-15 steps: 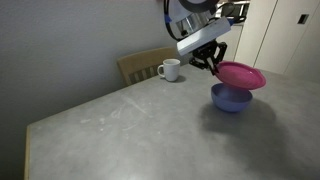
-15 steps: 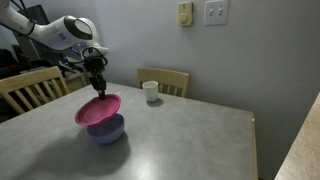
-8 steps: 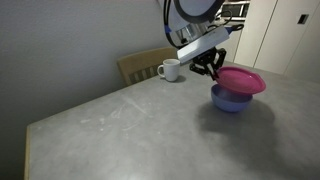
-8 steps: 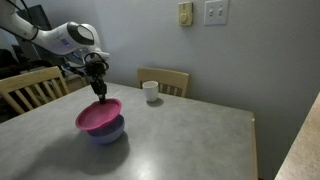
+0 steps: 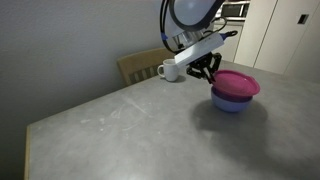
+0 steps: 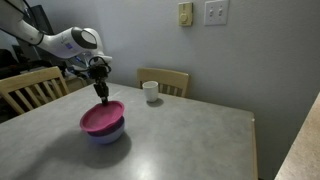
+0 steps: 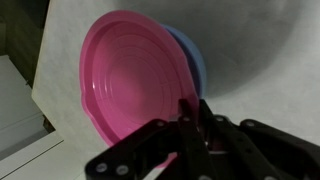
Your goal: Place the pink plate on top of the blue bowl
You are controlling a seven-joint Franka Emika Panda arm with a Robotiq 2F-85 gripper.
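Observation:
The pink plate (image 5: 238, 82) is held tilted just over the blue bowl (image 5: 230, 101), which stands on the grey table; both also show in an exterior view, the plate (image 6: 102, 117) over the bowl (image 6: 105, 135). My gripper (image 5: 208, 70) points down at the plate's rim (image 6: 102, 93). In the wrist view the fingers (image 7: 195, 112) are close together on the edge of the plate (image 7: 135, 85). A sliver of the bowl (image 7: 196, 62) shows behind it.
A white mug (image 5: 171, 70) stands near the table's far edge (image 6: 151, 91). A wooden chair (image 6: 165, 78) is behind it and another chair (image 6: 25, 88) is at the side. The grey tabletop (image 6: 190, 135) stretches wide around the bowl.
My gripper has lowered with the plate. The plate was tilted above the bowl and is still tilted, now lower and closer to the bowl.

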